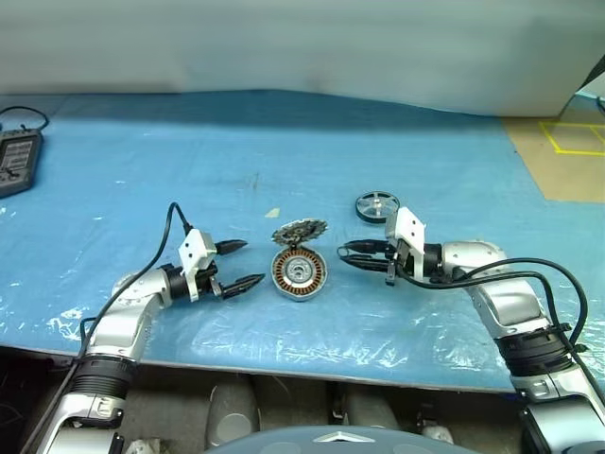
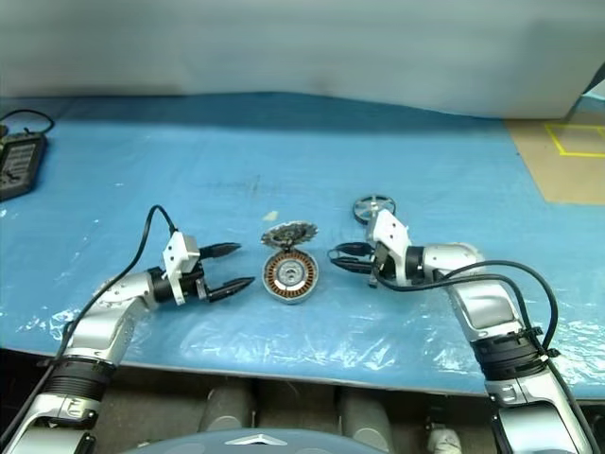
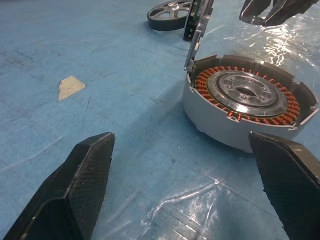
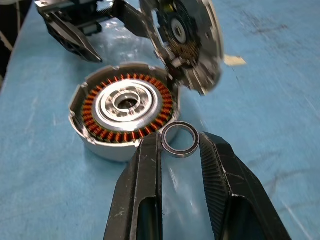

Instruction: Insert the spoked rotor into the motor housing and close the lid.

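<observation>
The motor housing lies open on the blue sheet, its copper windings around a silver centre. Its toothed lid stands up on edge at the housing's far rim. The spoked rotor lies flat farther back, to the right, beside my right wrist. To the left of the housing is my left gripper, open and empty, its fingers pointing at it. My right gripper hangs just right of the housing. It is shut on a small thin metal ring, above the sheet and close to the housing's wall.
A black device with a cable sits at the far left of the table. A tan area with yellow tape lies at the back right. A small pale scrap lies behind the lid. Crinkled plastic film covers the table's front edge.
</observation>
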Motion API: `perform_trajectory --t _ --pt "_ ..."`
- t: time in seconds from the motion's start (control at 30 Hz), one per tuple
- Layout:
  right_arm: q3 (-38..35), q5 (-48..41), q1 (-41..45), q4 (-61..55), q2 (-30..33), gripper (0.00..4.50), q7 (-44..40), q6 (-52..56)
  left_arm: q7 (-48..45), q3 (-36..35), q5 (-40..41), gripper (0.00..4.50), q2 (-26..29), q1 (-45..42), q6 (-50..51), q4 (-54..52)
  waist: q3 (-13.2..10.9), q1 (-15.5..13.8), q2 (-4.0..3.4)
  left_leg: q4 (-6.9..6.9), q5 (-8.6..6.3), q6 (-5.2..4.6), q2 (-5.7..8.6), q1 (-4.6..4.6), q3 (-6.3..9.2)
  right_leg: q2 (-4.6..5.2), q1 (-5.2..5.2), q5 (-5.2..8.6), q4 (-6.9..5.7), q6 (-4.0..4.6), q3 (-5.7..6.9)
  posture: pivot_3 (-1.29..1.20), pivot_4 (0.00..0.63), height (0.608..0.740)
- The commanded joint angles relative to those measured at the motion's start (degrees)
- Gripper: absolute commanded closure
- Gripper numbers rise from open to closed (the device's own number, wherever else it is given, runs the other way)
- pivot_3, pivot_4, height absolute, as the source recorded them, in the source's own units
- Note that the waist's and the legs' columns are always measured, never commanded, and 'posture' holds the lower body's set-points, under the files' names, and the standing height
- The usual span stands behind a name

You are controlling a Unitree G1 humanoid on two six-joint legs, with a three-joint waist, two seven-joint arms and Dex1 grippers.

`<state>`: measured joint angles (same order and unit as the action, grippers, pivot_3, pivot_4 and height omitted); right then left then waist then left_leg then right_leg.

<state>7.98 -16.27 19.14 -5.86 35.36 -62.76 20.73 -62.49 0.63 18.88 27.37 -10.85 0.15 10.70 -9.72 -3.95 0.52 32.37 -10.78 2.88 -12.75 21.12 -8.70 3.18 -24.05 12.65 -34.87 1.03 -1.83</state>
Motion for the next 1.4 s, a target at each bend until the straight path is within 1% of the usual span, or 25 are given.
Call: perform_trajectory --t 0.03,0.2,0.4,0.7,1.0,1.4 --pt "2.1 -0.6 1.2 -1.4 -1.0 3.69 -1.0 0.1 -1.1 0.1 0.7 0.0 0.0 0.4 -1.5 -1.4 0.0 0.0 0.0 0.0 0.0 0.0 0.01 0.01 0.0 0.01 0.0 0.0 0.01 0.0 0.0 0.0 0.15 0.74" --pt "6.5 1.6 2.6 0.9 -3.9 3.69 -1.5 -2.1 -2.2 -0.1 1.4 0.0 -0.1 1.2 -1.8 -2.5 0.0 0.1 0.0 -0.03 0.0 0.01 -0.01 0.06 0.0 0.0 -0.06 0.0 0.02 0.0 0.01 0.0 0.15 0.74" --pt "8.5 2.8 4.6 3.1 -5.7 3.69 -1.9 -3.6 -4.0 -0.6 2.0 0.0 1.0 2.6 -2.7 -4.3 0.0 0.0 0.0 -0.02 0.0 0.01 -0.02 0.06 0.0 0.0 -0.06 0.0 0.0 0.0 0.01 0.0 0.15 0.74" --pt "11.0 4.8 6.2 6.5 -8.3 3.69 -2.4 -5.2 -5.5 1.2 0.7 0.0 2.4 4.1 -4.5 -5.6 0.0 0.1 0.0 -0.02 0.0 0.01 -0.02 0.06 -0.01 -0.01 -0.06 0.0 -0.01 0.0 0.01 0.0 0.15 0.74" --pt "11.8 6.2 7.7 9.9 -10.1 3.69 -2.5 -6.9 -4.2 1.9 0.5 0.0 2.3 4.0 -3.7 -6.8 0.0 0.1 0.0 0.01 0.0 0.01 -0.01 0.04 -0.01 -0.01 -0.06 0.0 -0.06 0.0 0.01 0.0 0.15 0.74" --pt "11.9 7.8 8.4 12.2 -9.8 3.69 -3.1 -8.6 -2.8 2.1 0.6 0.0 2.2 4.3 -3.0 -7.7 0.0 0.1 0.0 0.05 0.0 0.01 -0.01 0.04 -0.01 -0.01 -0.06 0.0 -0.11 0.0 0.01 0.0 0.15 0.74"
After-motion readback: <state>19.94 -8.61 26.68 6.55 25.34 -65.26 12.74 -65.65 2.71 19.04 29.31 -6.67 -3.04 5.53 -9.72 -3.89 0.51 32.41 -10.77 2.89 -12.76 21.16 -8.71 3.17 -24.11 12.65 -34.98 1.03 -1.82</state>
